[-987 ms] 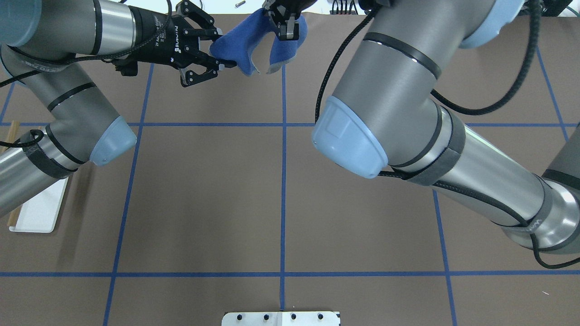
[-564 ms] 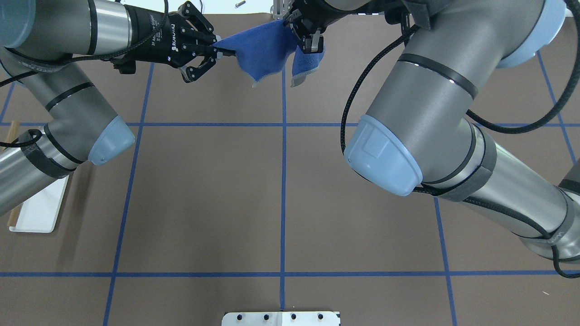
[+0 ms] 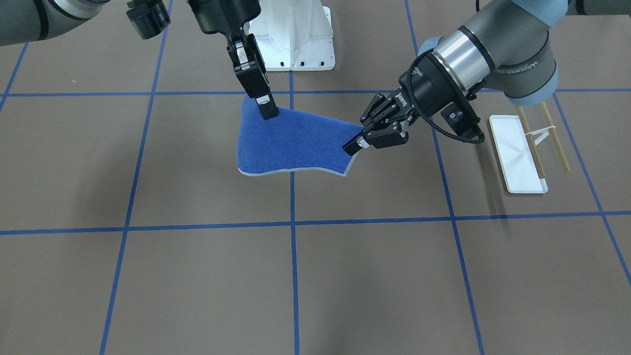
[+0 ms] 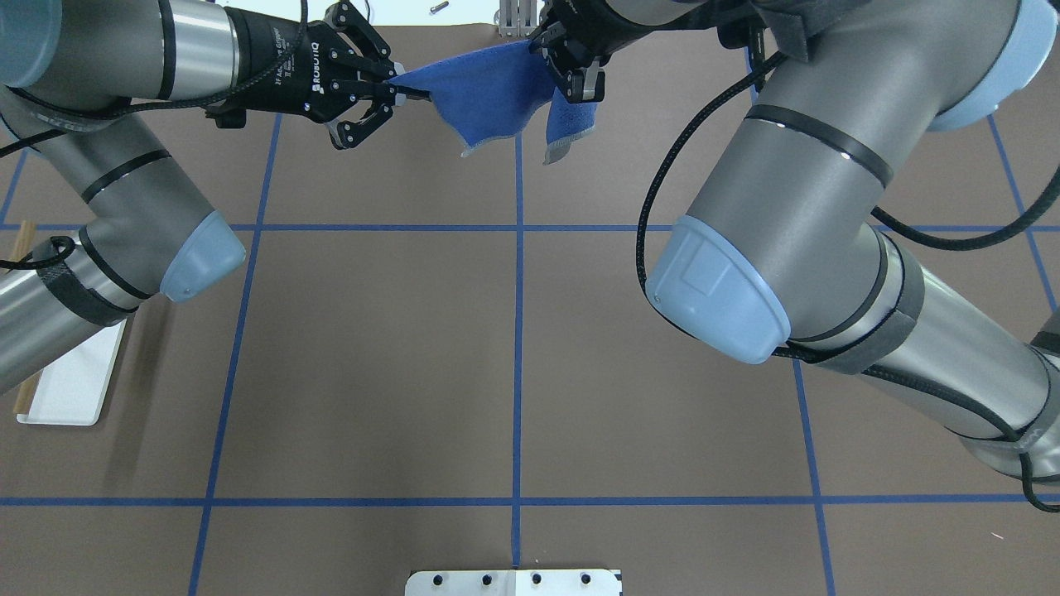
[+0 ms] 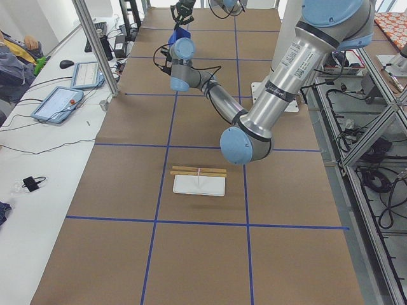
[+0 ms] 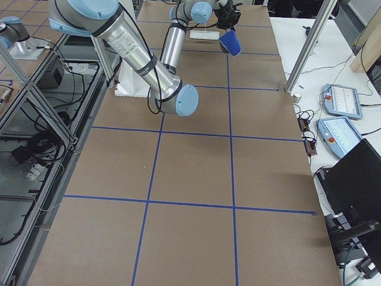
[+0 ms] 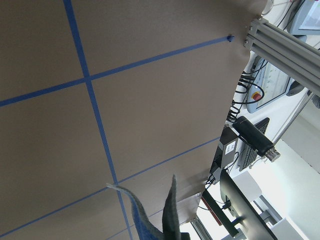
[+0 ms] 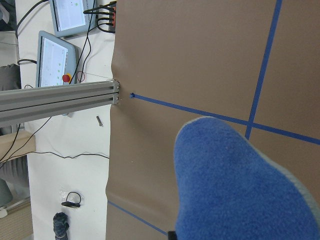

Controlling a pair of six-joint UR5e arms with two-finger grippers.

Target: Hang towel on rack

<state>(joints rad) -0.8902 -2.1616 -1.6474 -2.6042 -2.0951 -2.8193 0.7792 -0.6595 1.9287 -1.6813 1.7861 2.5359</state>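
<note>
I hold bright-blue terry towel (image 3: 291, 143) mid-frame, left hand (image 3: 356, 144), right hand (image 3: 268, 112) clenched on corners, spread for white wood-rod rack (image 3: 512, 153)

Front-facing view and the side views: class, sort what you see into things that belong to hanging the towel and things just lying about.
Belongs to the job: towel; rack; left claw and right claw, each pinching a towel corner.
Just lying about: robot pedestal; tablet; mouse.

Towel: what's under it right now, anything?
Only brown table and a blue tape line show below the towel, held by the left end effector and right end effector. The patch it covers is hidden.
</note>
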